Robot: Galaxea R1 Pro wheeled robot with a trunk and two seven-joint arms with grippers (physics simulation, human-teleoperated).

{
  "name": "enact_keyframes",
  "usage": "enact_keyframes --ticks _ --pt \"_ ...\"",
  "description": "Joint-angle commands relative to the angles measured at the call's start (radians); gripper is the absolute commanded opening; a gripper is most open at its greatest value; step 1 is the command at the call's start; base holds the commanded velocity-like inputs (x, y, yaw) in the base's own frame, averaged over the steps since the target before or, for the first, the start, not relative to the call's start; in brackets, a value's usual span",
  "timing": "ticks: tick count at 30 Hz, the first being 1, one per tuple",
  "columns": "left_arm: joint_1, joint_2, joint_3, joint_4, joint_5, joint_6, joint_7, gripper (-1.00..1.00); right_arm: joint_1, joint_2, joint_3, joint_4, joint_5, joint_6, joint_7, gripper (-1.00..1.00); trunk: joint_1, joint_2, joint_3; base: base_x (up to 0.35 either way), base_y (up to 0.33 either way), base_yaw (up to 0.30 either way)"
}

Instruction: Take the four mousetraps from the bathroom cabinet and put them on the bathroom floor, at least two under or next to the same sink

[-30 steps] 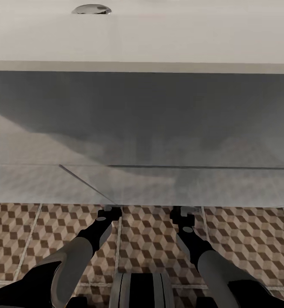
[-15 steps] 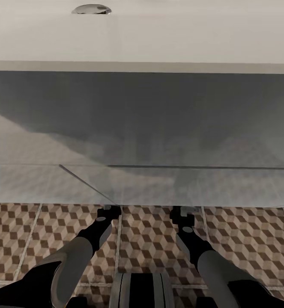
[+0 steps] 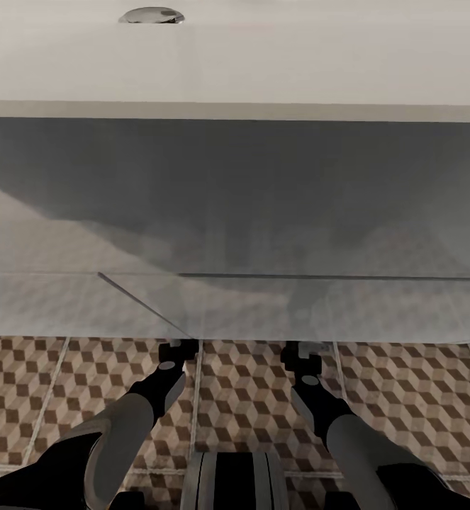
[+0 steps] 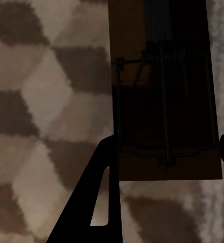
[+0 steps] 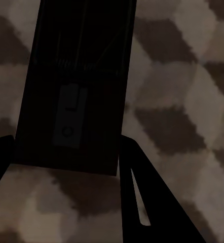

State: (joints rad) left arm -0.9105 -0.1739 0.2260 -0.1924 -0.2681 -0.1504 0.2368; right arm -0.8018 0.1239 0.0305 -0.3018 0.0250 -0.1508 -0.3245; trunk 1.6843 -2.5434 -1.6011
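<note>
Held up off the cube-patterned bathroom floor (image 4: 36,101), two mousetraps are counted: a tan one (image 4: 162,96) between the gripping left pincer (image 4: 168,152), a shadowed one (image 5: 76,86) between the gripping right pincer (image 5: 61,152).

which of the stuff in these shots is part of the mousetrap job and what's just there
Part of the job:
- mousetrap between the left tool's fingers
- second mousetrap, dark in shadow, between the right tool's fingers
- bathroom sink, right above both arms
- bathroom floor, cube-pattern tiles

Just there:
- chrome drain in the basin
- robot's own base
</note>
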Motion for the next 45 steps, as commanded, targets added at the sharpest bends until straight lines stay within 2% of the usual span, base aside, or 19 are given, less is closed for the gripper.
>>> enact_keyframes --ticks 1,19,27,36,45 --pt "-0.001 -0.001 0.007 0.001 -0.011 -0.004 0.003 -1.0 -0.001 0.0 0.003 0.001 0.0 -0.003 -0.005 -1.0 0.0 0.0 -0.001 0.0 0.0 0.0" --pt "0.0 -0.001 0.007 0.013 -0.012 -0.006 0.004 -1.0 -0.001 0.0 0.003 0.001 -0.002 -0.003 -0.005 -1.0 0.0 0.0 -0.001 0.0 0.0 0.0" --pt "-0.001 -0.001 0.007 0.014 -0.007 -0.006 0.004 -1.0 -0.001 0.012 0.003 0.0 -0.001 -0.004 -0.005 -1.0 0.0 0.0 -0.001 0.0 0.0 0.0" --pt "0.0 -0.001 0.007 0.014 -0.007 -0.008 0.004 -1.0 -0.001 0.014 0.003 0.0 0.0 -0.005 -0.005 -1.0 0.004 -0.002 -0.035 0.0 0.0 0.0" --pt "-0.001 -0.001 0.007 0.014 -0.007 -0.009 0.004 -1.0 -0.001 0.014 0.003 -0.001 0.0 -0.006 -0.005 -1.0 0.004 -0.002 -0.035 0.0 0.0 0.0"
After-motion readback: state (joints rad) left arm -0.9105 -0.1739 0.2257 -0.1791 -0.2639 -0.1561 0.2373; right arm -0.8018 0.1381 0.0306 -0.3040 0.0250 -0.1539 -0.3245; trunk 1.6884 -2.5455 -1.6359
